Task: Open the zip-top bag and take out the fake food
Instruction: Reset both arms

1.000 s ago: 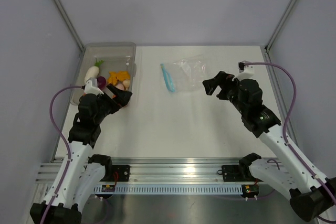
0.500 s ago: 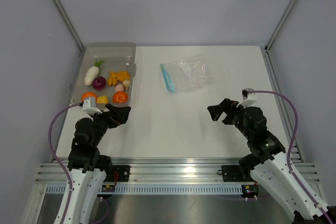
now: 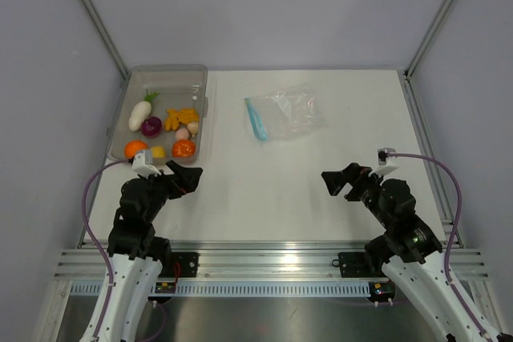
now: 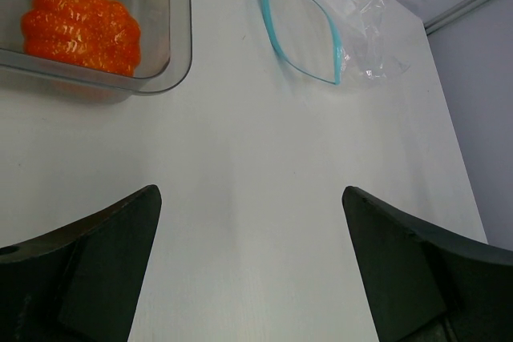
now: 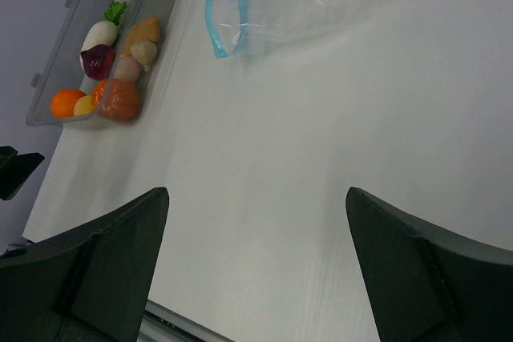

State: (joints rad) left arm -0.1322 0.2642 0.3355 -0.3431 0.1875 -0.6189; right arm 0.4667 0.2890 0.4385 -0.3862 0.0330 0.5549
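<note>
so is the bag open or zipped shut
Open: the bag has its blue zip strip gaping into a loop in both wrist views, and it looks empty.

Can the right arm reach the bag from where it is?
Probably yes. The bag lies flat on the table ahead of the right arm, nothing stands between them, and its fingers are open and empty.

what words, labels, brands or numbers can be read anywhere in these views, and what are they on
No text can be read in any view.
Clear crinkly plastic zip-top bag with light blue zip strip: no print shows.
Smoky-grey translucent rectangular tray and the small plastic toy foods in it: no labels.
Small dark tags with orange marks on the metal rail: too small to read.
</note>
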